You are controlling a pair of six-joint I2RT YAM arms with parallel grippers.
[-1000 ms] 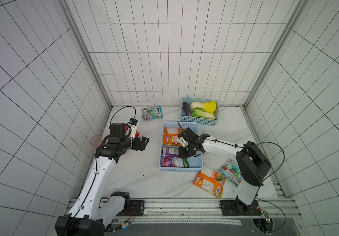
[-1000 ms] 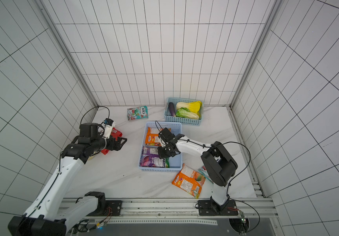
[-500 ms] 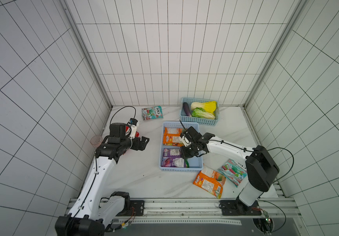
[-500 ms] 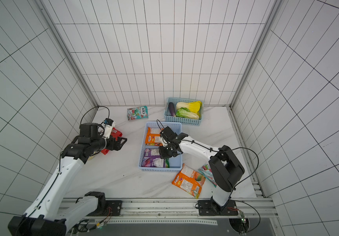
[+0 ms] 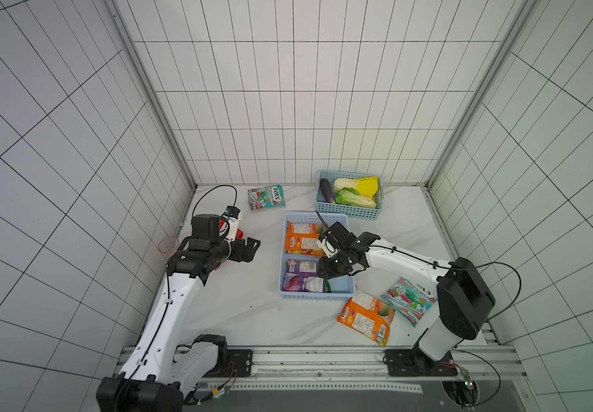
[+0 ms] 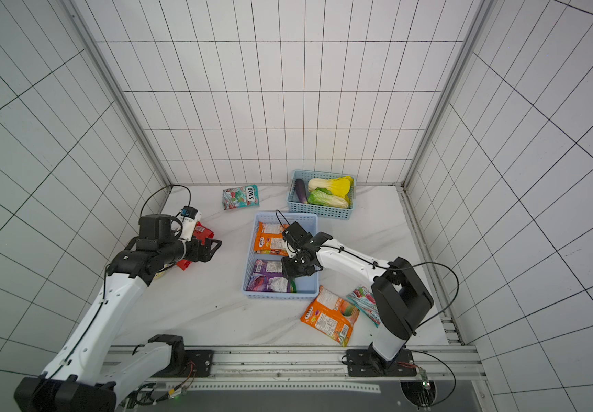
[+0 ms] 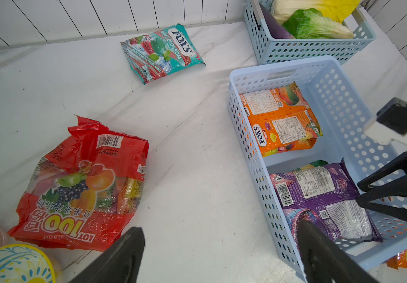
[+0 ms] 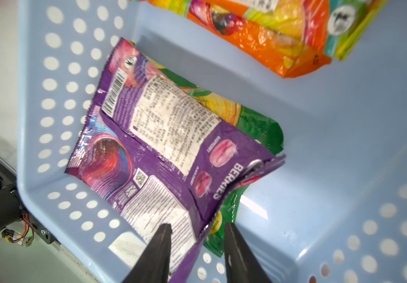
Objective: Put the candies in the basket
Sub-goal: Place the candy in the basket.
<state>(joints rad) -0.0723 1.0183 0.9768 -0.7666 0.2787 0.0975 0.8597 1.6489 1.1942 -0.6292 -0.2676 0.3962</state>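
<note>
Top view: white tabletop (image 5: 252,314), tiled walls (image 5: 288,107)

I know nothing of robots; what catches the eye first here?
Bright candy bags, an orange bag and a purple bag, lie in the pale blue basket in the middle, with the right tool open over the purple one. A crumpled red bag lies by the left arm.

Layout as I read it in both top views: basket (image 5: 342,283) mid-table; vegetable basket (image 5: 348,213) just behind it, near back wall (image 5: 288,142); mint bag (image 5: 265,196) left of that, near wall. In basket — fruits bag (image 5: 304,243) in far half, berries bag (image 5: 302,280) in near half, atop lower bag (image 8: 258,127). Before basket's right corner, on table (image 5: 252,310): front bag (image 5: 366,315), right-hand bag (image 5: 407,296) beside it. Lot-100 bag (image 7: 82,183) well left of basket — under my left arm (image 5: 181,285).
</note>
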